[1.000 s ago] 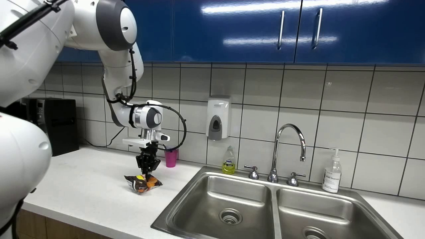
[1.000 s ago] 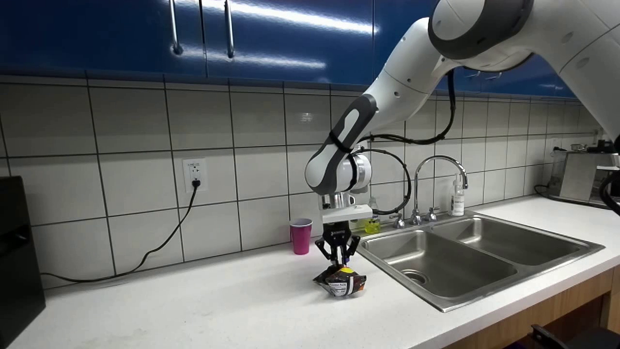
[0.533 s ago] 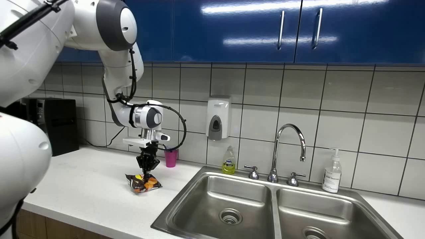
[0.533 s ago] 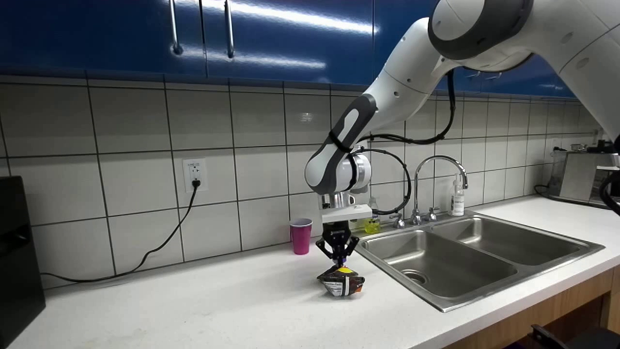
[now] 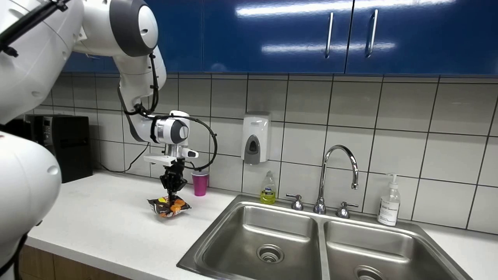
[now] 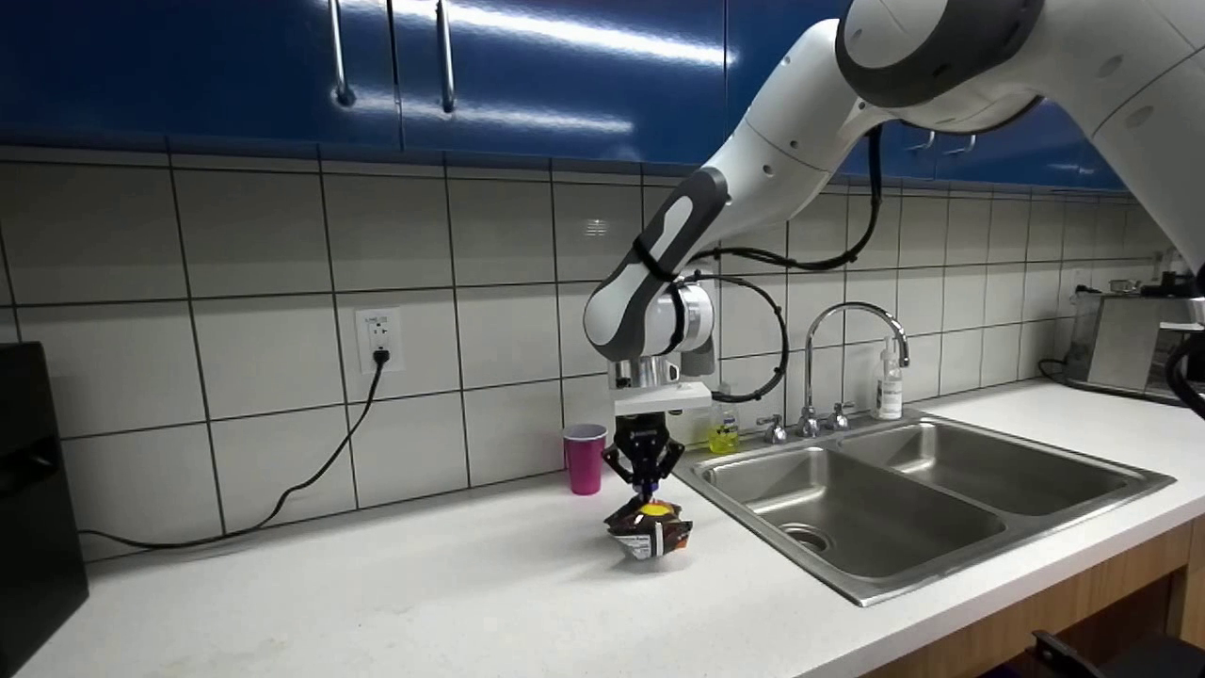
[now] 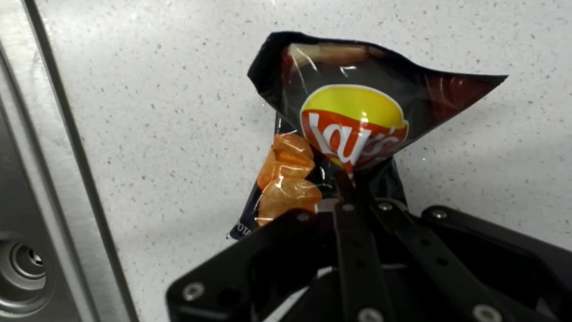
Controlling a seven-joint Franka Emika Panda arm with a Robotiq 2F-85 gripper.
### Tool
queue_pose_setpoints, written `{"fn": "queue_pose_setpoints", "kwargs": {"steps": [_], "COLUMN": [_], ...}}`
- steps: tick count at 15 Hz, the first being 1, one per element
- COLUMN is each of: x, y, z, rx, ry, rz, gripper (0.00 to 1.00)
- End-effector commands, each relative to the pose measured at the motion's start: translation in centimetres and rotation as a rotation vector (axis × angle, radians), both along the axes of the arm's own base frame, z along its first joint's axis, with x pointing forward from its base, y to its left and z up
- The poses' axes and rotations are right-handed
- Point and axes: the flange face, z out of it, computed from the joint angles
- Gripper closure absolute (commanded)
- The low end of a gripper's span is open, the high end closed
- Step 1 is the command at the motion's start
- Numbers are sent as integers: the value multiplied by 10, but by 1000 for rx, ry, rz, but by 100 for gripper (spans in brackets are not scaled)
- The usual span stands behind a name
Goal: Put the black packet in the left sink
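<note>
The black packet (image 5: 170, 206) is a crumpled dark wrapper with orange and yellow patches. It also shows in an exterior view (image 6: 650, 531) and in the wrist view (image 7: 353, 105), where its yellow and red logo faces up. My gripper (image 5: 171, 199) points down and is shut on the packet's middle; its fingertips (image 7: 353, 185) are pressed together with the wrapper pinched between them. The packet appears to hang just above the white counter. The left sink (image 5: 280, 222) is the steel basin with a round drain, beside the packet. It also shows in an exterior view (image 6: 885, 527).
A pink cup (image 5: 200, 184) stands by the wall behind the gripper. A dish soap bottle (image 5: 268, 188), a curved faucet (image 5: 323, 179) and a white pump bottle (image 5: 389, 204) stand behind the sinks. The right basin (image 5: 369, 241) adjoins the left one. A black machine (image 5: 74, 146) stands on the counter.
The fingers have closed on the black packet, pinching it. The gripper and packet have then risen a little, and in an exterior view they have shifted slightly left.
</note>
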Motion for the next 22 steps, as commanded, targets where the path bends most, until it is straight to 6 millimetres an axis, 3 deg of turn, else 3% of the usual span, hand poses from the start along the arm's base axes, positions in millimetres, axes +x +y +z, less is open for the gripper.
{"fn": "queue_pose_setpoints", "kwargs": {"steps": [1, 6, 10, 13, 22], "x": [1, -4, -4, -2, -15], "y": [14, 29, 19, -3, -106], "z": [42, 73, 85, 93, 113], "rx": [9, 16, 22, 19, 23], "ry": [-32, -63, -82, -99, -119], "rz": [24, 40, 9, -38, -224], "gripper": [100, 100, 100, 100, 100]}}
